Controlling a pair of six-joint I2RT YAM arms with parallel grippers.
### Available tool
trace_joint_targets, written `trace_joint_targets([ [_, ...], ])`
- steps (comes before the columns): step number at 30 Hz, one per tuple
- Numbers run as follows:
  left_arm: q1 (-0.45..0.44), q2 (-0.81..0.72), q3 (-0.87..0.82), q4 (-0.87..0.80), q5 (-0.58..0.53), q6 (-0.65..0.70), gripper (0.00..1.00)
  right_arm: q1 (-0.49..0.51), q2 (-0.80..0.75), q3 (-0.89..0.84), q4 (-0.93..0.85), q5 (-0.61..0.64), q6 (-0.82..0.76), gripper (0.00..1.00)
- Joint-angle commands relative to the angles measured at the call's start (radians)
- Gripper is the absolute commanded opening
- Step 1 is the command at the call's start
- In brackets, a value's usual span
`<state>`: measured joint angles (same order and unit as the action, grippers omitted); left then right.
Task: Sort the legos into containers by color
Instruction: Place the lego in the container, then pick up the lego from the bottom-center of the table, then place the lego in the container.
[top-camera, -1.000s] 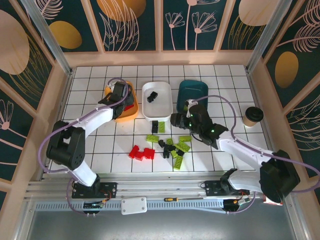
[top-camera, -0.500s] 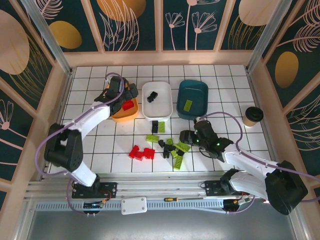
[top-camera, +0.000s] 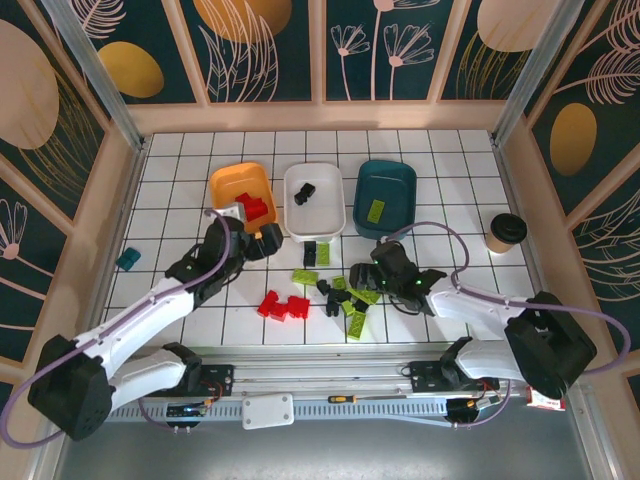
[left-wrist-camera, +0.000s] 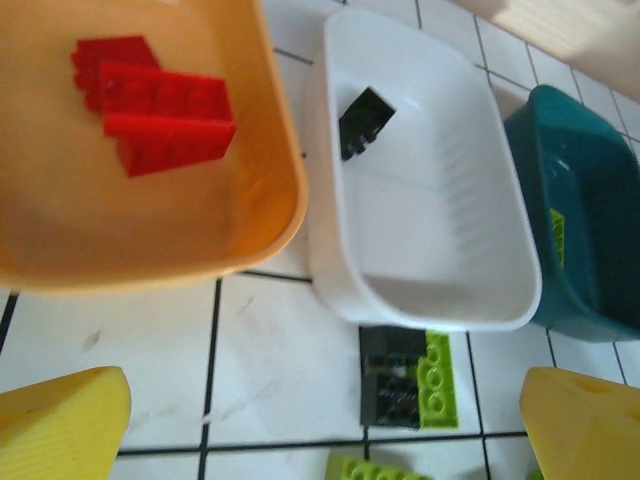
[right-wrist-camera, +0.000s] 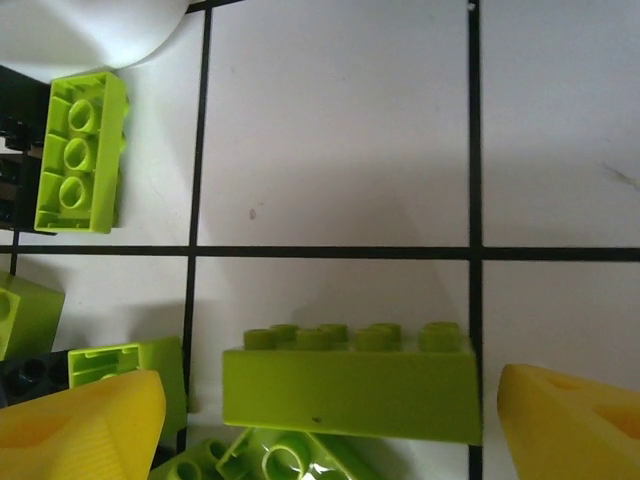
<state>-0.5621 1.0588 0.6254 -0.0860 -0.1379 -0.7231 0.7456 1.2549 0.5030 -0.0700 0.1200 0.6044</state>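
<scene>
Right claw: released, straddling a lime brick that is lying on the table at the pile's edge.
Left claw: released, empty, hanging near the orange tray.
Risk: closing is probably going to drag neighbouring legos along, since they are crowding the fingertips.

Red legos — orange tray

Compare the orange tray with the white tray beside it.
The orange tray holds a cluster of red bricks; the white tray holds one black brick. The orange tray is leftmost, the white tray in the middle. Both are shallow rounded rectangles of like size.
</scene>
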Motion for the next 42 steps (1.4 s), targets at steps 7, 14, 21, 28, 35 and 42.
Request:
trace_joint_targets([
  [7, 0.001, -0.100, -0.107, -0.018, 0.001, -0.059, 0.99, 0.021, 0.120, 0.074, -0.001, 0.100, -0.024, 0.76],
  [14, 0.001, -0.113, -0.128, -0.021, -0.001, -0.063, 0.99, 0.020, 0.151, 0.084, 0.000, 0.093, -0.030, 0.61],
  [21, 0.001, -0.121, -0.142, -0.021, -0.003, -0.065, 0.99, 0.013, 0.028, 0.122, -0.047, 0.110, -0.057, 0.47],
  [28, 0.001, -0.136, -0.164, -0.023, 0.000, -0.077, 0.99, -0.106, -0.014, 0.298, -0.069, 0.075, -0.162, 0.45],
  [35, 0.001, -0.167, -0.164, -0.054, -0.001, -0.084, 0.99, -0.262, 0.248, 0.504, 0.001, 0.031, -0.210, 0.45],
  [42, 0.002, -0.207, -0.174, -0.121, -0.007, -0.092, 0.99, -0.349, 0.489, 0.641, -0.020, 0.014, -0.207, 0.45],
])
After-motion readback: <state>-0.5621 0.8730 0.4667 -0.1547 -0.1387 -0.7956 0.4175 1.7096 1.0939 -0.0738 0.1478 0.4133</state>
